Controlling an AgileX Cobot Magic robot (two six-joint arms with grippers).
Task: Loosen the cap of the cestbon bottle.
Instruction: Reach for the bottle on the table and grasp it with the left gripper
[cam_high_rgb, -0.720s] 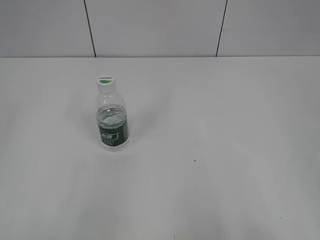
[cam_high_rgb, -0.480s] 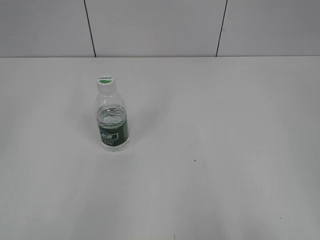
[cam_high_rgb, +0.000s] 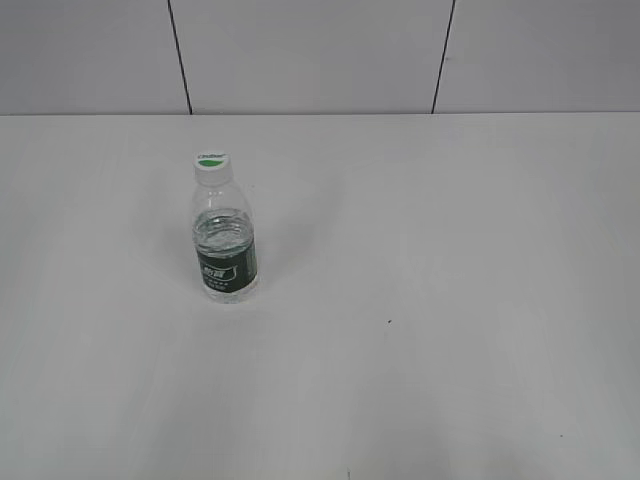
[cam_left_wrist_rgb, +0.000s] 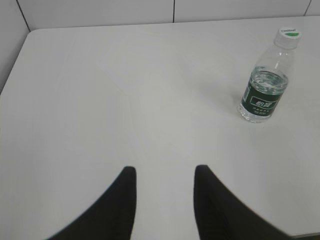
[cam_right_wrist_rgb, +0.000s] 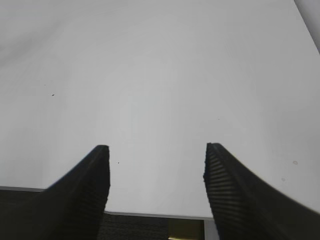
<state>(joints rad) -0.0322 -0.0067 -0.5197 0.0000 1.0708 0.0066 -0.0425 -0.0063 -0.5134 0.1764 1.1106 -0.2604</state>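
Note:
The cestbon bottle (cam_high_rgb: 226, 245) stands upright on the white table, left of centre in the exterior view. It is clear plastic with a dark green label. Its white cap (cam_high_rgb: 211, 163) with a green mark sits on the neck. The bottle also shows in the left wrist view (cam_left_wrist_rgb: 265, 85) at the upper right, cap (cam_left_wrist_rgb: 288, 35) on top. My left gripper (cam_left_wrist_rgb: 164, 171) is open and empty, well short and left of the bottle. My right gripper (cam_right_wrist_rgb: 156, 148) is open and empty over bare table near the front edge. Neither gripper shows in the exterior view.
The white table (cam_high_rgb: 450, 260) runs to a pale panelled wall (cam_high_rgb: 310, 55) at the back. Its near edge (cam_right_wrist_rgb: 150, 214) shows in the right wrist view. The left edge (cam_left_wrist_rgb: 10, 75) shows in the left wrist view.

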